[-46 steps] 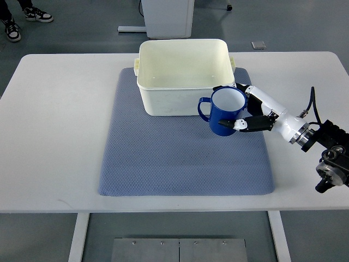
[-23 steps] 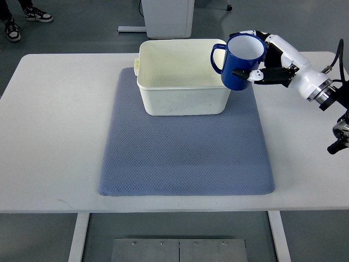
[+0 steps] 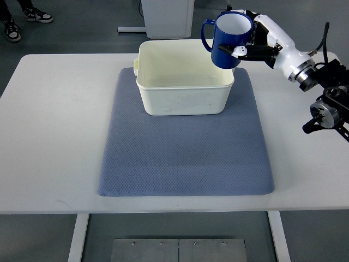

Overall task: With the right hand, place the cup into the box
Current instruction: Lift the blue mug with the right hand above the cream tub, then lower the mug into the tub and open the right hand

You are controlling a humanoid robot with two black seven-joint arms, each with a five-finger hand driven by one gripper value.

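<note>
Aloft, blue cup [image 3: 229, 39] between right hand [image 3: 256, 41] fingers [image 3: 238, 50].

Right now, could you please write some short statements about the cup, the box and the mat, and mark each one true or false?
1. The right hand holds the blue cup. True.
2. The cup rests on the bottom of the white box. False: it is held up in the air, over the box's far right corner.
3. The box stands on the grey-blue mat. True.
4. The cup lies on its side. False: it is roughly upright, with its opening facing up.
5. The cup's handle points toward the picture's left. True.
</note>
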